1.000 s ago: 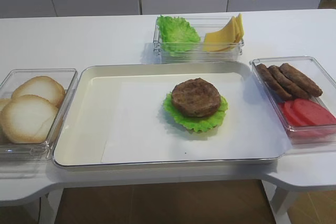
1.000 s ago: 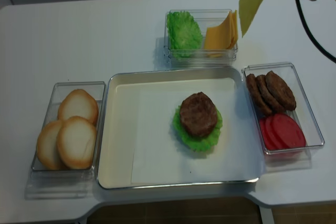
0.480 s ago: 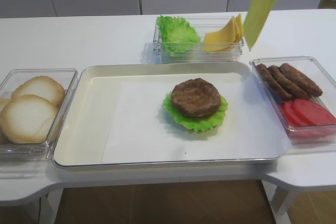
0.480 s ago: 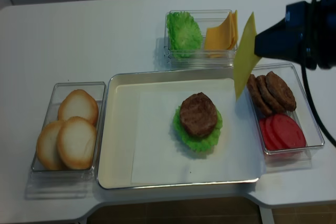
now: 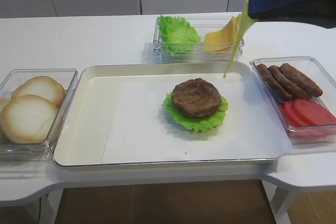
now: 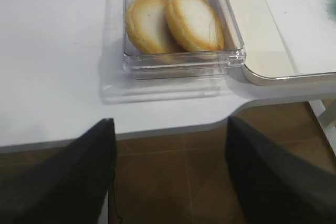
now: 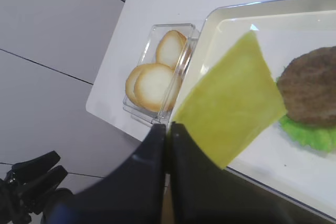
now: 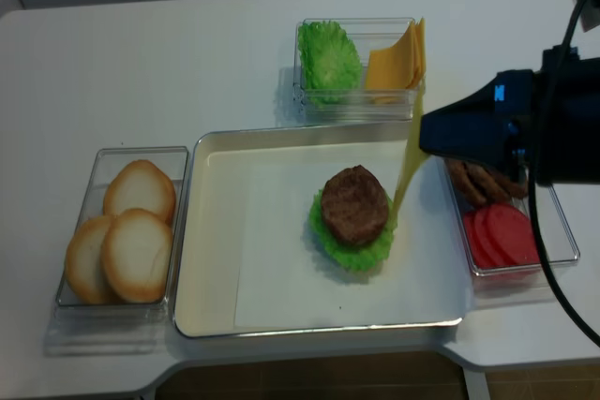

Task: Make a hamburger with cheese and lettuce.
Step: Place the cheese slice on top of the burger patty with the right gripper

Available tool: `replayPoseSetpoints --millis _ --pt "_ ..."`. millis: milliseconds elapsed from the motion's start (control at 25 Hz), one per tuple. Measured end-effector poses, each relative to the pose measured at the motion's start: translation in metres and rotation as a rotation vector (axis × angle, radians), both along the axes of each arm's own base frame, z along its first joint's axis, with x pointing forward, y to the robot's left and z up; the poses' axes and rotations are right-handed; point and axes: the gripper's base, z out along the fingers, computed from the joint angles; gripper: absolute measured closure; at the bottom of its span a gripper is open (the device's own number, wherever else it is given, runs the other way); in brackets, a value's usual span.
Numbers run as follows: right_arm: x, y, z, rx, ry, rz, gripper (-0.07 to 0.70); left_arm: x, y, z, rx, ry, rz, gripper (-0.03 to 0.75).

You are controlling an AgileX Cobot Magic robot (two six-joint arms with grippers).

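Above tray (image 8: 192, 231), cheese (image 8: 410, 161) hanging vertical

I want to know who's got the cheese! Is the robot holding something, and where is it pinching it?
Yes. The right gripper pinches the cheese by one corner; the slice hangs free.

**Around the work area**

A white table (image 5: 89, 38) carries a metal tray (image 5: 79, 124) lined with white paper (image 5: 142, 129). Left of the tray stands a clear box (image 5: 65, 77) with pale round buns (image 5: 31, 111) (three can be counted in the realsense view). Behind the tray a clear double container (image 5: 198, 51) holds loose green leaves (image 5: 177, 32) on its left side and a fanned bunch of yellow slices (image 5: 223, 36) on its right side. To the right, another clear box (image 5: 315, 61) holds round brown burger patties (image 5: 289, 80) at the back and red tomato slices (image 5: 307, 113) at the front.
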Motion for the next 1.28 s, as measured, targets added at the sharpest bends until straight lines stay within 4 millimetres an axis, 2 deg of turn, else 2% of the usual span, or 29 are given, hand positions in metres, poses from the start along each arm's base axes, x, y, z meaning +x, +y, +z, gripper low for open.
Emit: replayPoseSetpoints --millis 280,680,1120,1280 --pt "0.029 0.006 -0.018 0.081 0.031 0.021 0.627 0.000 0.000 0.000 0.000 0.000 0.000 0.239" --pt "0.070 0.013 -0.062 0.129 0.123 0.075 0.627 0.000 0.000 0.000 0.000 0.000 0.000 0.239" --pt "0.092 0.020 -0.092 0.220 0.179 0.104 0.627 0.000 0.000 0.000 0.000 0.000 0.000 0.239" --pt "0.094 0.036 -0.097 0.212 0.177 0.149 0.627 0.000 0.000 0.000 0.000 0.000 0.000 0.239"
